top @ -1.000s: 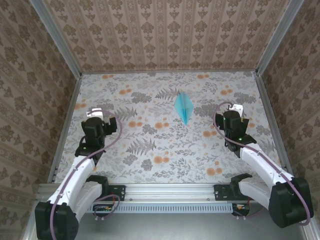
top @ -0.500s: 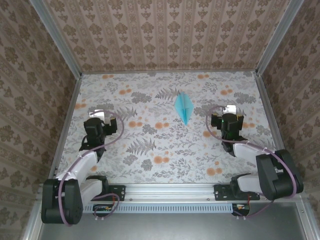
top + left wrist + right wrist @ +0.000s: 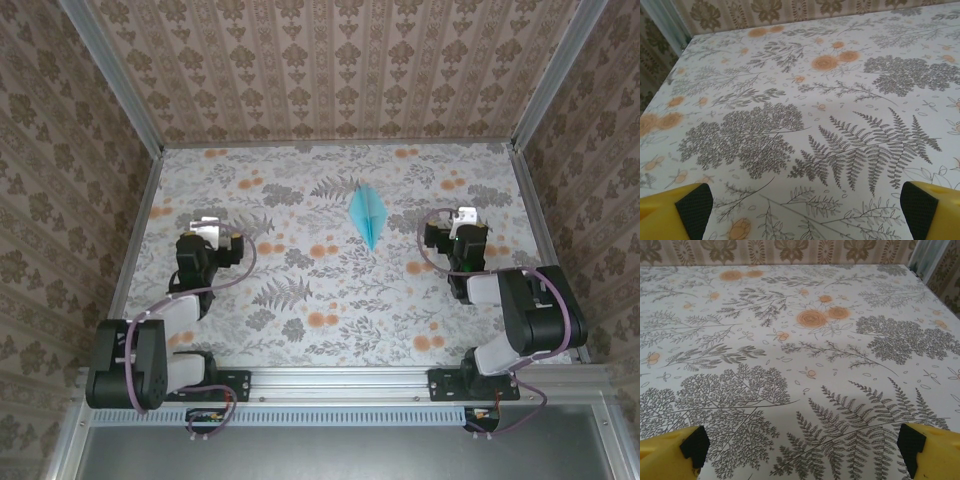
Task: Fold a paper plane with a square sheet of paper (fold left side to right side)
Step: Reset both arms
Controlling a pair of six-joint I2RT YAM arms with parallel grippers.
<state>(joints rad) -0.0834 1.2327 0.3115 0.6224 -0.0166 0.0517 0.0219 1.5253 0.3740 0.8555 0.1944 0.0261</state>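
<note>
Top external | paper plane (image 3: 367, 214) lies on floral tabletop (image 3: 320, 295) | left hand (image 3: 209, 226) spread | right hand (image 3: 466, 218) spread

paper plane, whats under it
The paper plane lies on the floral tabletop, with nothing else showing around its edges. The patch directly beneath it is covered and cannot be seen.

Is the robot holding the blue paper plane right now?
No, nothing is held. The left gripper and right gripper are open and empty; the paper plane lies untouched on the table.
</note>
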